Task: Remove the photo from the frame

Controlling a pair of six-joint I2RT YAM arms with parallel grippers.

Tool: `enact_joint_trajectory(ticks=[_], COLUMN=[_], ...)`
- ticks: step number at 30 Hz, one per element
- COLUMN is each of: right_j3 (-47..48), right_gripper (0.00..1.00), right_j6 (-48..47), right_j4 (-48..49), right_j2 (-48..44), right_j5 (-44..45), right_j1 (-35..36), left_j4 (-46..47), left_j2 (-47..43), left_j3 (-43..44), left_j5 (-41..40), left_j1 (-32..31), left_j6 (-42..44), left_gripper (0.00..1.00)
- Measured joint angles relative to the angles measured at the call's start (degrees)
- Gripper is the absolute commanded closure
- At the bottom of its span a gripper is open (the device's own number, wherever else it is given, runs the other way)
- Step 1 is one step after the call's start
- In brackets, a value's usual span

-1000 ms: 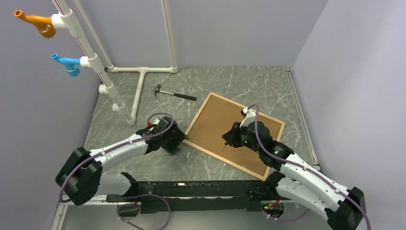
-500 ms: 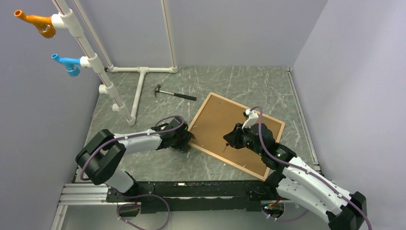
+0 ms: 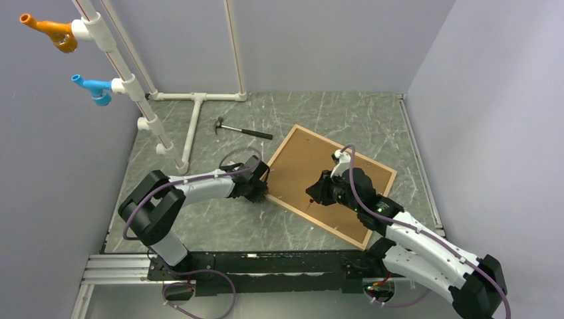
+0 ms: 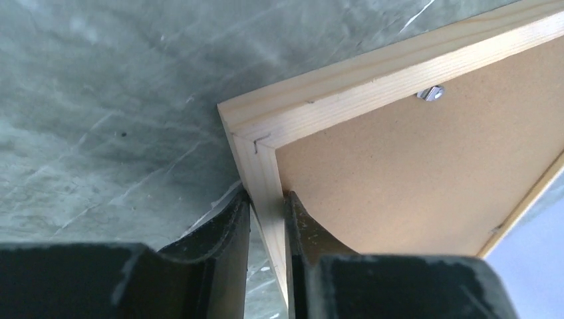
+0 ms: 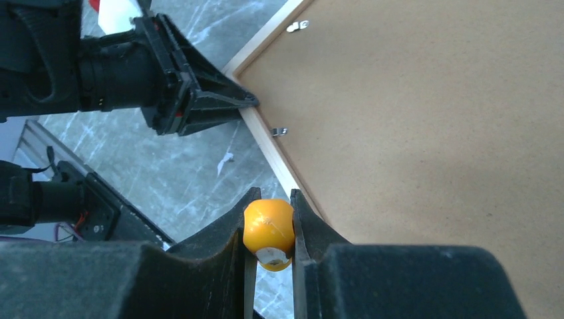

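Observation:
The light wooden frame [image 3: 312,136] lies face down on the table, right of centre. The photo's brown back [image 3: 299,166] fills it; the printed side is hidden. My left gripper [image 3: 263,186] is at the frame's left corner. In the left wrist view the left gripper [image 4: 266,196] is shut on the wooden border [image 4: 256,166], one finger outside and one on the brown back [image 4: 412,173]. My right gripper [image 5: 273,193] hovers over the frame's near-left edge [image 5: 266,149], shut on a tool's round orange handle [image 5: 268,226]. The tool's thin tip [image 3: 310,203] points down.
Small metal clips [image 5: 279,131] [image 4: 431,93] sit along the frame's inner edge. A hammer [image 3: 243,129] lies behind the frame. A white pipe structure [image 3: 193,119] stands at the back left, carrying an orange fitting [image 3: 50,30] and a blue fitting [image 3: 93,86]. Walls close in left, back and right.
The left arm has stretched right to the frame's left corner, and its jaws have closed onto the wooden border. The right arm, still holding the orange-handled tool, has barely moved.

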Motion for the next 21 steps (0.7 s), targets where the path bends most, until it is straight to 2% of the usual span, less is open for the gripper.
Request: enact_joint_trajectory(ticks=[4,6,13,21], right_j3=[0.48,1.09,3.78,9.9], right_gripper=[1.0,1.0,1.0,1.0], right_j6=[0.24,0.22,-0.46,-1.16], right_j4=[4.04,5.46,11.58,19.04], right_j2=[4.83,8.26,17.84,30.05], right_j5=[-2.99,-4.28,-6.86,-10.78], right_j1=[-0.59,-0.79,-3.04,-6.08], left_j4=[-3.67,-3.85,-0.2,3.41], left_j2=[1.92,1.97,3.17,11.19], left_j3=[3.76,4.15,5.25,14.08], left_j5=[-3.54,-4.96,-3.93,1.57], left_j1=[0.79,1.92,8.0,12.48], left_j6=[5.31,9.64,26.12,43.5], left_gripper=[0.89,1.0,1.0,1.0])
